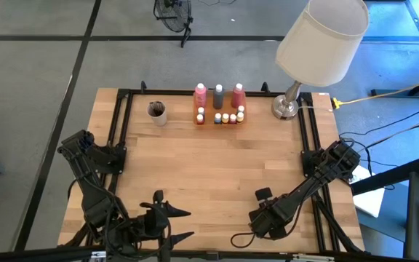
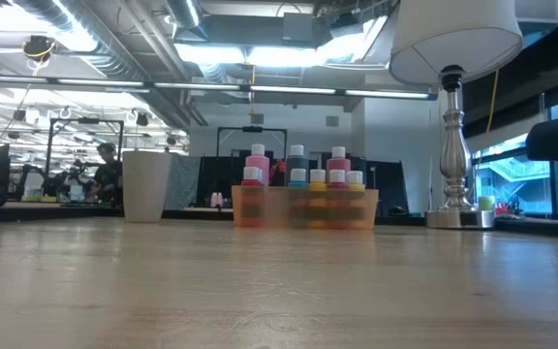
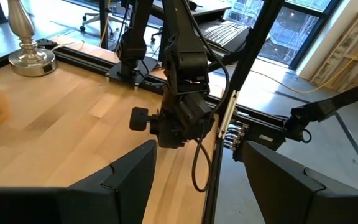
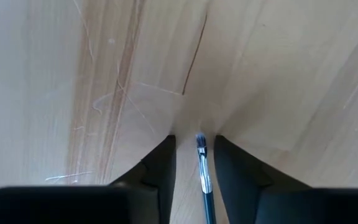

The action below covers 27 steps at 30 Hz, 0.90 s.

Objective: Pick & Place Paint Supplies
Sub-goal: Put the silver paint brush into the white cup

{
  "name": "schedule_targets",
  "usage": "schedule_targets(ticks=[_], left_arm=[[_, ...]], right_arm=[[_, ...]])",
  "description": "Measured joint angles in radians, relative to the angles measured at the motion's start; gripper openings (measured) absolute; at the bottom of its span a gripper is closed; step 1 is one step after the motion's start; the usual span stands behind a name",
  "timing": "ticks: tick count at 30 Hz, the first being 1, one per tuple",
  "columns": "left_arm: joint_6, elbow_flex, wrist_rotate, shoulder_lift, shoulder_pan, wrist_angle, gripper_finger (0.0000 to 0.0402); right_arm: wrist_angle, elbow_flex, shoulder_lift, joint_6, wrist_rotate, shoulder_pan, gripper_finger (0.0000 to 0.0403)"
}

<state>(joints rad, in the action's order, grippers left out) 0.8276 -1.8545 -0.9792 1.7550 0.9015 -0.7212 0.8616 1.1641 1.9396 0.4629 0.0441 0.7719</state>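
Lying flat on the wooden table (image 4: 55, 74) between the right gripper (image 4: 194, 149)'s narrowly parted, not yet clamped fingers, the thin brush (image 4: 202, 168) runs lengthwise along them, bristles forward, far from the waiting left gripper (image 3: 194, 180).

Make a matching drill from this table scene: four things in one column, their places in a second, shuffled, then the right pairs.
Things:
1. brush
2. beige cup
3. lamp
4. bottles

Places:
A. far right corner of the table
B. in the orange tray at the far edge
C. between the right gripper's fingers, near edge
D. left of the tray

Pairs: 1-C, 2-D, 3-A, 4-B
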Motion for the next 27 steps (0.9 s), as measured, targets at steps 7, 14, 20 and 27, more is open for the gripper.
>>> schedule_targets(ticks=[7, 14, 20, 27], left_arm=[[-0.004, 0.000, 0.001, 0.000, 0.000, 0.000, 0.0237], [-0.023, 0.000, 0.001, 0.000, 0.000, 0.000, 0.0237], [-0.029, 0.000, 0.001, 0.000, 0.000, 0.000, 0.0237], [-0.030, 0.000, 0.002, 0.000, 0.000, -0.001, 0.0237]], right_arm=[[-0.014, -0.003, -0.001, -0.003, -0.003, 0.000, 0.0103], [-0.018, -0.004, -0.001, -0.006, -0.003, -0.007, 0.0098], [-0.023, -0.005, -0.001, -0.006, 0.001, -0.018, 0.0060], [-0.024, -0.005, -0.002, -0.007, 0.001, -0.018, 0.0006]])
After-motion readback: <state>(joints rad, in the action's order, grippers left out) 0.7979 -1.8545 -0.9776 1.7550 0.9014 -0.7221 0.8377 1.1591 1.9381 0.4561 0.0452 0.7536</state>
